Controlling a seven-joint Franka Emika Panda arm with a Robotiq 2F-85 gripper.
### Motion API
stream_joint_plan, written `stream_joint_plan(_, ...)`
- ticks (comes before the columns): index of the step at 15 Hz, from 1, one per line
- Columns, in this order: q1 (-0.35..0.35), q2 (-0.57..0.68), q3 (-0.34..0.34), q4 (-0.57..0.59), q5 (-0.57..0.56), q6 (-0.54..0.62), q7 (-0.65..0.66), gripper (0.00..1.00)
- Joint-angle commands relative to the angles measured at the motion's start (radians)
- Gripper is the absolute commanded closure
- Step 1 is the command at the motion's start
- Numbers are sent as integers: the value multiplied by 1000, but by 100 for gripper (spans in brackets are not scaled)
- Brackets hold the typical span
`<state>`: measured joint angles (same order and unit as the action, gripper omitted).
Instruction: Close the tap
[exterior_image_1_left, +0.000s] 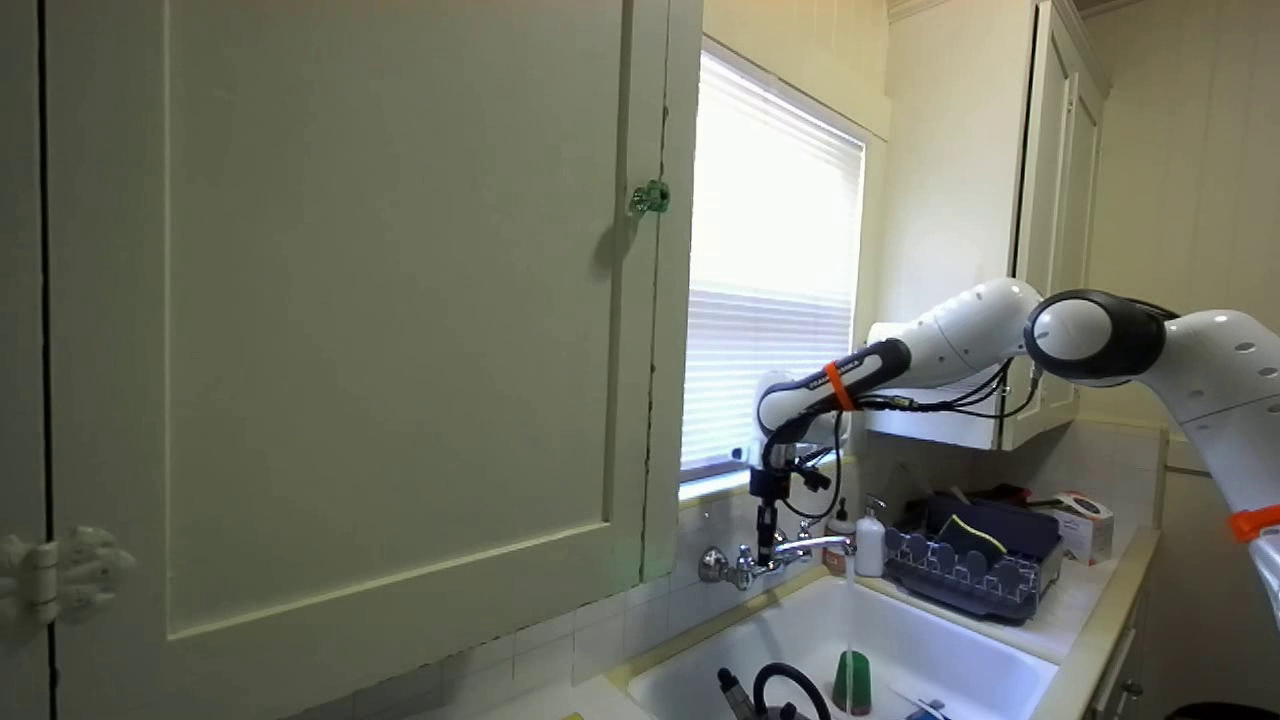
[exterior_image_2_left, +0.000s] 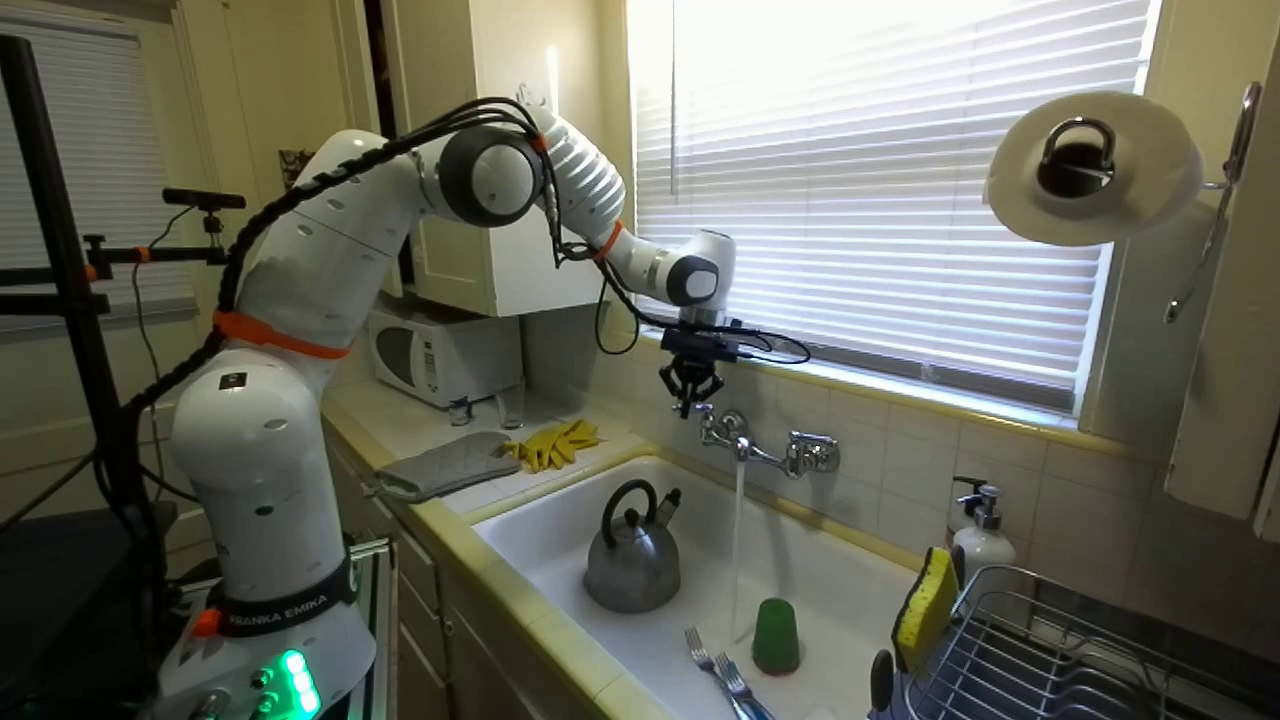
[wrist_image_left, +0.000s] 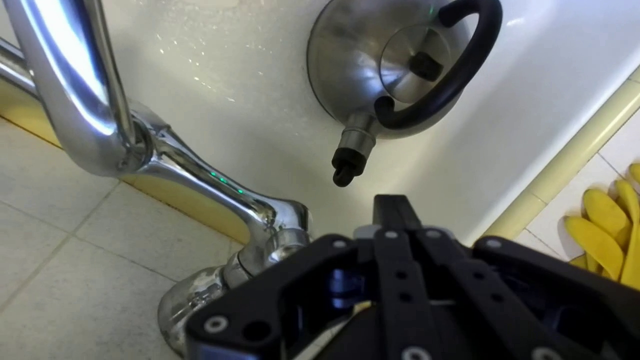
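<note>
The chrome tap is on the tiled wall above the sink and shows in both exterior views (exterior_image_1_left: 815, 547) (exterior_image_2_left: 740, 446). A stream of water (exterior_image_2_left: 738, 540) runs from its spout into the basin. My gripper points down beside the tap's end in both exterior views (exterior_image_1_left: 765, 558) (exterior_image_2_left: 686, 404), close to the knob handle on the kettle's side. I cannot tell whether it touches that handle. In the wrist view, the gripper's fingertips (wrist_image_left: 395, 210) are together with nothing seen between them. The tap's body (wrist_image_left: 215, 185) lies to their left there; the near handle is hidden behind the gripper.
The white sink (exterior_image_2_left: 540, 530) holds a steel kettle (exterior_image_2_left: 632, 570), a green cup (exterior_image_2_left: 776, 636) and forks (exterior_image_2_left: 725, 680). Yellow gloves (exterior_image_2_left: 553, 445) lie on the counter. A dish rack (exterior_image_2_left: 1080, 650) and soap bottles (exterior_image_2_left: 983, 545) stand opposite. A window blind (exterior_image_2_left: 880, 180) is behind the arm.
</note>
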<state>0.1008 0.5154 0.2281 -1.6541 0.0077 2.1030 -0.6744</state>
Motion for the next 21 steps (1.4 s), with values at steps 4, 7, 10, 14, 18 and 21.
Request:
stream_joint_plan(4,29,40,-10,36,-40,89,43,100)
stream_joint_plan(7,32,61,-3,54,-12,124,95,100)
stream_joint_plan(10,43,79,-3,76,-3,152,187,100)
stream_joint_plan(14,56,79,-19,80,-7,146,338,100)
stream_joint_plan(18,34,42,17,69,51,63,342,100)
stream_joint_plan(21,29,39,0,56,44,88,344,100)
